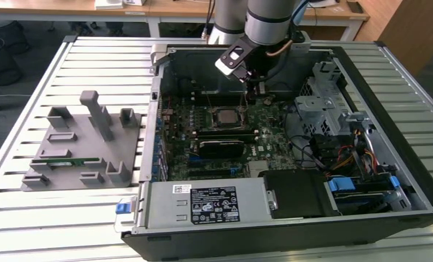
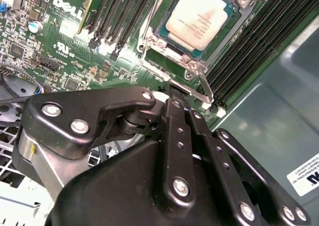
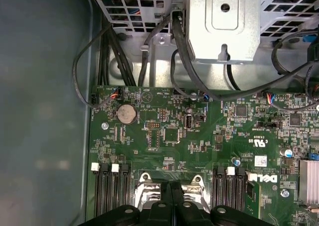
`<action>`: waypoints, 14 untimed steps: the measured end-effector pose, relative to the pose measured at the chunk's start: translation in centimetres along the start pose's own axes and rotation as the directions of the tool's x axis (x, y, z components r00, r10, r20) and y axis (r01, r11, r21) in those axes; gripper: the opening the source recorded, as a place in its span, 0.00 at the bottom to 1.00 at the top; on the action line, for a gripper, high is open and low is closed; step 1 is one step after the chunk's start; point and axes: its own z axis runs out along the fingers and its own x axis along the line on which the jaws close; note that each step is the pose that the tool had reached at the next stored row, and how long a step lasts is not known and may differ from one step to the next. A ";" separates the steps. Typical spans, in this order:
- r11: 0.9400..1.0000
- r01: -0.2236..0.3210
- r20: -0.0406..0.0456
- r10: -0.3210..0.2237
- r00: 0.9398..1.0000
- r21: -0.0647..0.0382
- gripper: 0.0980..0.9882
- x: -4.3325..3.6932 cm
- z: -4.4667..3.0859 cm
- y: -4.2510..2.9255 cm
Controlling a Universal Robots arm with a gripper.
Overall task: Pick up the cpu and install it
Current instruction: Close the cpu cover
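The cpu [image 2: 199,17], a flat square chip with a silvery top, lies in its socket on the green motherboard [image 2: 65,47]; in the exterior view the cpu [image 1: 227,116] sits mid-board inside the open computer case. My gripper [image 2: 174,92] is shut, its black fingers pressed together with the tips just beside the socket, right at the socket's thin metal lever [image 2: 205,89]. I cannot tell whether the tips pinch that lever. In the exterior view my gripper [image 1: 257,93] hangs low over the board, just behind the socket. The first wrist view has the fingertips [image 3: 167,198] over the socket frame.
Black memory slots [image 2: 112,22] flank the socket. A black heatsink block [image 1: 220,147] lies in front of it. A metal drive cage [image 1: 322,106] and cables fill the case's right side. On the exterior view's left, a grey fixture [image 1: 78,147] holds a green memory stick [image 1: 71,161].
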 end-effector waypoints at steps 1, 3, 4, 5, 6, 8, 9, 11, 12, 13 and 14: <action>1.000 0.000 0.000 0.000 1.000 0.000 0.01 0.00 0.00 -0.02; 1.000 0.000 0.000 0.000 1.000 0.000 0.01 0.00 0.00 -0.06; 1.000 0.000 0.000 0.000 1.000 0.000 0.01 0.00 0.00 -0.08; 1.000 0.000 0.000 0.000 1.000 0.000 0.01 0.00 0.00 -0.11; 1.000 0.000 0.000 0.000 1.000 0.000 0.01 0.00 0.00 -0.14; 1.000 0.000 0.000 0.000 1.000 0.000 0.01 0.00 0.00 -0.17; 1.000 0.000 0.000 0.000 1.000 0.000 0.01 0.01 0.00 -0.20; 1.000 0.000 0.000 0.000 1.000 0.000 0.01 0.01 -0.01 -0.25; 1.000 0.000 0.000 0.000 1.000 0.000 0.01 0.01 -0.01 -0.28; 1.000 0.000 0.000 0.000 1.000 0.000 0.01 0.01 -0.01 -0.31; 1.000 0.000 0.000 0.000 1.000 0.000 0.01 0.01 -0.01 -0.34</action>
